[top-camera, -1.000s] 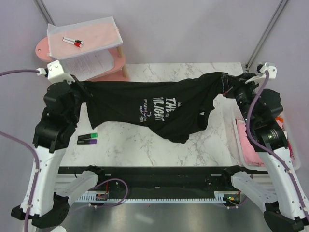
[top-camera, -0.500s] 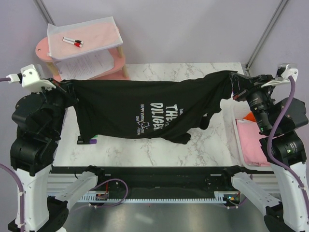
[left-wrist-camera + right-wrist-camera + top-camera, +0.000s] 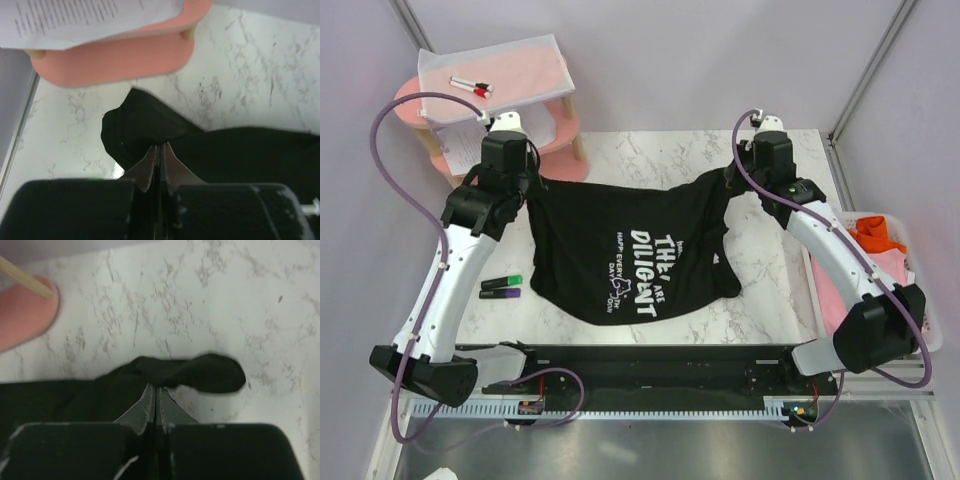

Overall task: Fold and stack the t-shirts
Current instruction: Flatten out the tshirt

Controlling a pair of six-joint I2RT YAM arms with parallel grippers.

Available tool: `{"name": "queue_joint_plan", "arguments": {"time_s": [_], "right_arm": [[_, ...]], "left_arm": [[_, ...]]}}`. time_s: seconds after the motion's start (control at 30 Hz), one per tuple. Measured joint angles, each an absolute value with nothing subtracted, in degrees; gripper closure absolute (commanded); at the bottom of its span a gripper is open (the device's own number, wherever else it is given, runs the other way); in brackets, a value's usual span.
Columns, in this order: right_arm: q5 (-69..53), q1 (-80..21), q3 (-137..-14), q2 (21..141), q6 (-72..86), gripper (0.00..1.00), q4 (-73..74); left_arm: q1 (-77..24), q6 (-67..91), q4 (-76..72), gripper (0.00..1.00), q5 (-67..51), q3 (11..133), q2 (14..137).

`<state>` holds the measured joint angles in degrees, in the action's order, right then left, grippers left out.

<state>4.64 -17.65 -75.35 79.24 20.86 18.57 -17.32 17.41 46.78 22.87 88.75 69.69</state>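
Now, in the top external view, the black t-shirt is held over the marble counter with its white lettering up. Its far edge is strung between the left tool and the right tool. A second ago it hung in the air, stretched between arms drawn wide apart. Both arms have since moved toward each other and come down, so the cloth hangs lower. I judge the laying-out nearly done and the folding not yet begun. The near hem is rounded and rumpled at the right and may want smoothing first. A green highlighter and a purple highlighter lie just beside the shirt's left edge. At the right a white bin holds an orange t-shirt and a pink t-shirt, well apart from the black one.

The left wrist view gives what the overhead hides under the wrist. That tool's fingers are pressed together on a fold of black cloth, and a rounded lobe of it bulges just past the tips. Beyond it stands the pink stand with a printed paper sheet on its shelf. Whether the pinched corner touches the counter I cannot tell.

The right wrist view shows the same on the other side. Those fingers are closed tight on a bunched black corner that pokes out to the right over bare marble. A pink edge and a wooden leg of the stand sit at the upper left.
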Motion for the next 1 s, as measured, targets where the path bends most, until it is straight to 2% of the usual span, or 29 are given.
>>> {"name": "queue_joint_plan", "arguments": {"time_s": [0.13, 0.3, 0.33, 0.4, 0.43, 0.5, 0.53, 0.57, 0.8, 1.0], "right_arm": [[2.92, -17.67, -72.14, 80.75, 21.17, 1.0, 19.2], [0.69, -17.72, -63.81, 70.81, 21.98, 1.0, 17.67], [0.23, -17.72, -61.93, 68.75, 22.65, 0.97, 17.85], [-0.84, -17.74, -56.1, 64.29, 25.15, 0.78, 18.0], [-1.78, -17.72, -52.58, 62.37, 26.83, 0.52, 18.35], [-3.6, -17.72, -45.47, 60.01, 29.89, 0.27, 20.08], [-4.49, -17.72, -42.13, 59.61, 30.79, 0.05, 21.65], [-5.04, -17.72, -39.51, 59.51, 31.75, 0.02, 23.4], [-3.25, -17.72, -41.36, 59.55, 33.28, 0.02, 26.81], [-0.19, -17.72, -47.44, 70.28, 32.99, 0.05, 21.06]], "left_arm": [[-17.32, 17.52, 48.01, 0.98, 22.35, 85.65, 70.06], [-17.32, 18.9, 47.72, 0.98, 21.87, 81.62, 64.69], [-17.32, 19.55, 47.88, 0.98, 21.74, 80.34, 63.33], [-17.32, 20.91, 48.34, 0.98, 20.91, 77.56, 61.06], [-17.32, 21.63, 48.47, 0.98, 20.62, 76.18, 60.38], [-17.32, 22.92, 49.1, 0.98, 19.62, 72.84, 59.37], [-17.32, 23.57, 49.78, 0.98, 19.03, 70.98, 59.22], [-17.32, 23.94, 50.19, 0.98, 18.76, 69.91, 59.2], [-17.32, 25.12, 52.47, 0.98, 17.74, 66.37, 58.85], [-17.32, 25.28, 52.42, 0.98, 17.8, 66.22, 57.8]]}}
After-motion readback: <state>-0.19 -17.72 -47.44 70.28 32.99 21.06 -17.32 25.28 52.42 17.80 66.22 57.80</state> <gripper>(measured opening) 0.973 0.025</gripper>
